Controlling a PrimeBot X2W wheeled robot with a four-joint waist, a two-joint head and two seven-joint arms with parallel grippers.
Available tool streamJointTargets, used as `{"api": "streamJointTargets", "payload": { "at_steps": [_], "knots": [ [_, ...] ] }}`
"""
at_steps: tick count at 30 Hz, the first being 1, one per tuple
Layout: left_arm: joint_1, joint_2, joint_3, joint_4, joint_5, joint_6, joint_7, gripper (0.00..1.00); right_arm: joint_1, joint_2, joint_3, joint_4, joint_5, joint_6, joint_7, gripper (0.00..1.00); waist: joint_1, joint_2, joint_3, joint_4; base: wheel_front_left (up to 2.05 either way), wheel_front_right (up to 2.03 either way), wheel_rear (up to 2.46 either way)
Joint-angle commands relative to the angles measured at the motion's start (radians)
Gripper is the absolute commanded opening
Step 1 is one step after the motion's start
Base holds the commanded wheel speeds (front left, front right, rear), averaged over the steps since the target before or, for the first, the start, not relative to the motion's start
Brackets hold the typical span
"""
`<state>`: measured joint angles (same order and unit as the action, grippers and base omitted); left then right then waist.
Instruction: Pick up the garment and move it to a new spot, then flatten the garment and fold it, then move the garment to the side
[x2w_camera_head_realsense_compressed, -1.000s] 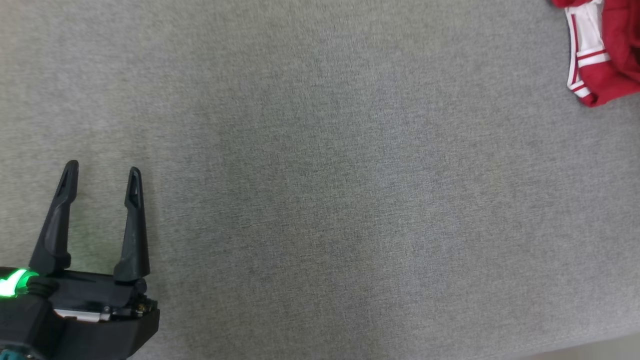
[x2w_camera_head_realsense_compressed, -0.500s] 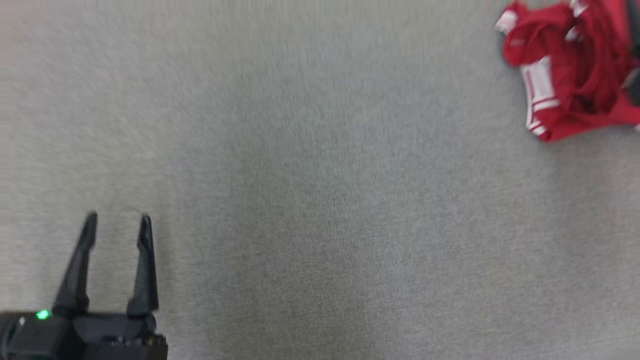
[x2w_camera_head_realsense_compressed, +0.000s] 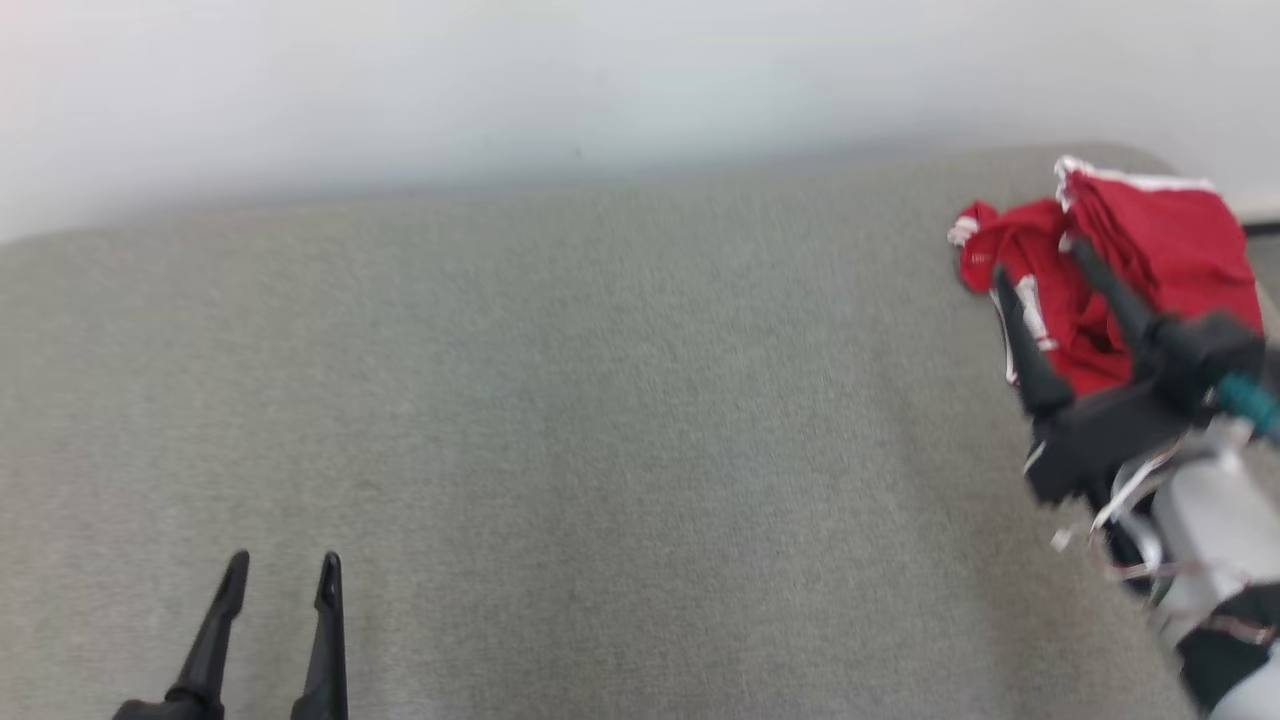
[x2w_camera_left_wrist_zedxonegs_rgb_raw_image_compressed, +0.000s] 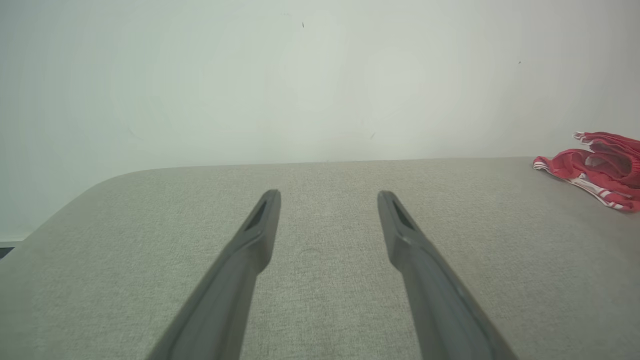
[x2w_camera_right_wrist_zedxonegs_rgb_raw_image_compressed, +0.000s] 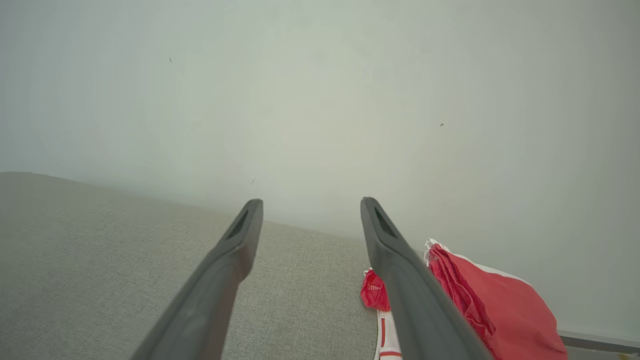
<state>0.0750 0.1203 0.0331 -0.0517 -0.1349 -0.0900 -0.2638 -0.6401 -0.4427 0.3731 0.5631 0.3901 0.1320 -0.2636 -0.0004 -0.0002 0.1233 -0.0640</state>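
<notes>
1. Hovering over the far right corner of the table (x2w_camera_head_realsense_compressed: 600, 420), the right gripper (x2w_camera_head_realsense_compressed: 1040, 262) has both long fingers spread wide, with nothing caught between them.
2. The garment (x2w_camera_head_realsense_compressed: 1160, 240), red cloth with white trim, lies in a crumpled heap at that same far right corner. One fold stands up in a peak, close to the table's back edge.
3. Seen along the right wrist, the heap sits to one side of the gap, partly hidden behind one finger. Only a small piece of the cloth shows between the two fingers, so the line-up looks off to me.
4. I can't tell whether that finger brushes the cloth – the head view is too blurred.
5. The left gripper (x2w_camera_head_realsense_compressed: 284, 560) is raised over the table's near left part, well apart from the heap, its fingers splayed and empty.
6. If I were to pick up the heap from here, I'd first shift the right gripper sideways until the bulk of the heap falls between its fingers.
7. Then come down on the thick bunched middle, not the thin white-trimmed edge – several layers pinched together should hold better than one.
8. Lift straight up before carrying it toward the table's open middle.
9. One risk is that a sideways drag this close to the corner nudges the cloth off the table's right edge.
</notes>
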Motion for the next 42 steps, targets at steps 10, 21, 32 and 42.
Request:
{"api": "streamJointTargets", "payload": {
  "at_steps": [10,21,32,42],
  "knots": [
    [0.043,0.010,0.000,0.065,-0.028,0.000,0.006,1.00,0.337,0.134,-0.136,-0.166,-0.068,-0.003,0.000,1.00,0.0004,0.0002,-0.170,0.081,0.00,0.00,0.00],
    [0.054,0.017,0.014,0.108,-0.049,0.014,0.004,1.00,0.594,0.220,-0.255,-0.340,-0.131,-0.003,0.005,1.00,0.0004,0.0002,-0.186,0.086,0.00,0.00,0.00],
    [0.074,0.023,0.022,0.107,-0.073,0.024,0.009,1.00,0.720,0.267,-0.348,-0.485,-0.151,-0.003,0.053,1.00,0.0004,0.0002,-0.205,0.067,0.00,0.00,0.00],
    [0.073,0.032,0.016,0.093,-0.081,0.027,0.016,1.00,0.736,0.274,-0.365,-0.491,-0.125,-0.003,0.061,1.00,0.0004,0.0002,-0.195,0.069,0.00,0.00,0.00]
  ]
}}
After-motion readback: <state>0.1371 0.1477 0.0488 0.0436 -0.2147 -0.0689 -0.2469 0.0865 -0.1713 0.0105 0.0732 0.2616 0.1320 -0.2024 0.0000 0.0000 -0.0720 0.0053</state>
